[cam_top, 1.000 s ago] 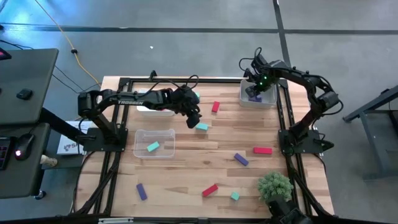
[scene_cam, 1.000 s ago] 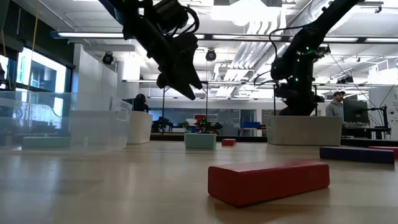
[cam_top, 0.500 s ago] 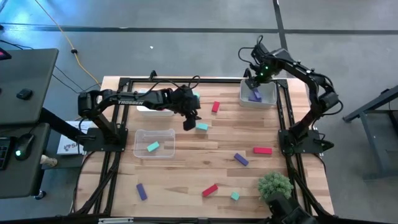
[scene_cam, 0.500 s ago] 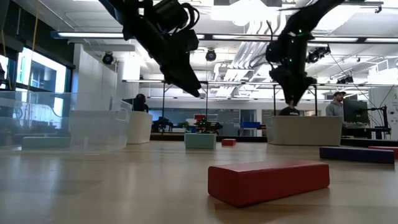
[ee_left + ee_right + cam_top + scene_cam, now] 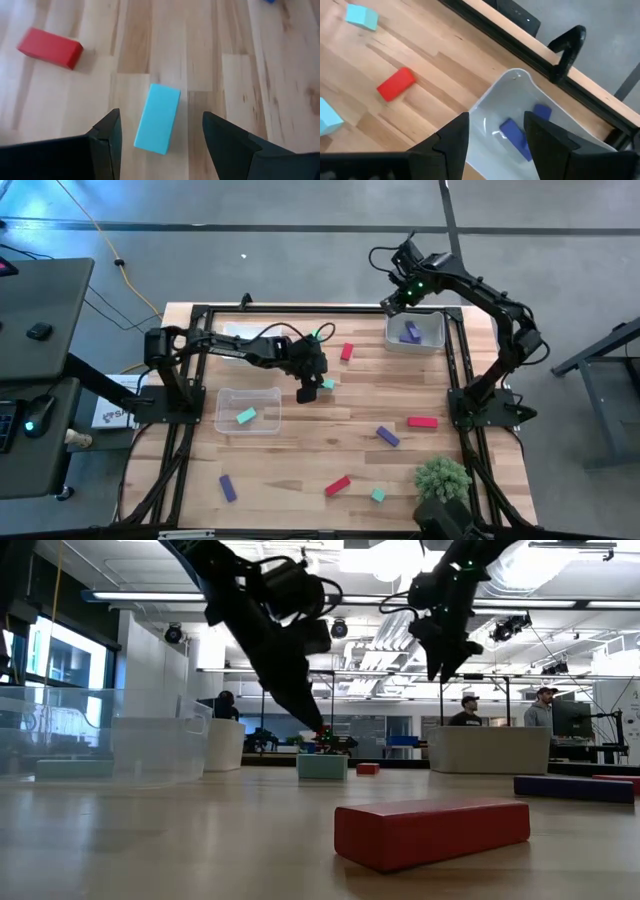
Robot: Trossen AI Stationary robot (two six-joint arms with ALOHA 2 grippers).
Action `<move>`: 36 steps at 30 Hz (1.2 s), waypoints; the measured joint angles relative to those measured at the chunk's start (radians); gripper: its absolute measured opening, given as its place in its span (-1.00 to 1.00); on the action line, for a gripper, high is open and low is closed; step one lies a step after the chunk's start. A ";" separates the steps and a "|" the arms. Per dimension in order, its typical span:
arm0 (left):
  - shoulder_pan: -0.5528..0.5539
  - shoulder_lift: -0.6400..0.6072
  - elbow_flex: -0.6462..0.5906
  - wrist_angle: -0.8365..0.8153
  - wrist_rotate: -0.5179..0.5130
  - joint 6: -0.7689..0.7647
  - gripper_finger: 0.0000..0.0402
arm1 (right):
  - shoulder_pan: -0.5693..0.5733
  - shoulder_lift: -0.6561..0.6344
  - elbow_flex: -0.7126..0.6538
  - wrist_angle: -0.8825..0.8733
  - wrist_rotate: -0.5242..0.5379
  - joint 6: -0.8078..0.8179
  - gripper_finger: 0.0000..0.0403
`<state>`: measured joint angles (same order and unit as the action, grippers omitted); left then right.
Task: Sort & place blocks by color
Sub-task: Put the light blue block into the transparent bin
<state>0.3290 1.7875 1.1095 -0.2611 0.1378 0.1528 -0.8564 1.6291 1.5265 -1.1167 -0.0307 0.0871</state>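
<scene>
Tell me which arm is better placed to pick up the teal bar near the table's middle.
The left arm: its open left claw is directly over the small teal rectangular block. The right claw is by the white bin, far away.

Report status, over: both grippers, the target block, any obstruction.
Left gripper open, above teal block on table. Right gripper open, above bin holding purple blocks. Nothing obstructing.

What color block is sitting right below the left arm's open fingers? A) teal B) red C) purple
A. In the left wrist view the teal block lies on the table below the left gripper and its spread fingers; the red block lies off to one side.
</scene>
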 joint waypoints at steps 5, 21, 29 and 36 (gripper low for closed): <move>-0.006 0.038 -0.001 0.002 -0.009 0.009 -0.04 | 0.033 0.000 -0.002 -0.004 0.000 0.011 -0.11; -0.030 0.086 -0.001 0.038 -0.089 0.097 -0.04 | 0.096 0.000 -0.003 -0.001 0.049 0.045 -0.11; -0.029 0.089 -0.001 0.039 -0.088 0.123 -0.08 | 0.098 0.000 -0.003 0.000 0.049 0.054 -0.11; -0.035 0.153 -0.001 0.041 -0.088 0.091 -0.13 | 0.098 0.000 -0.003 -0.001 0.049 0.072 -0.11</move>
<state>0.2939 1.9407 1.1084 -0.2204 0.0500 0.2436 -0.7582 1.6291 1.5230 -1.1174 0.0184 0.1588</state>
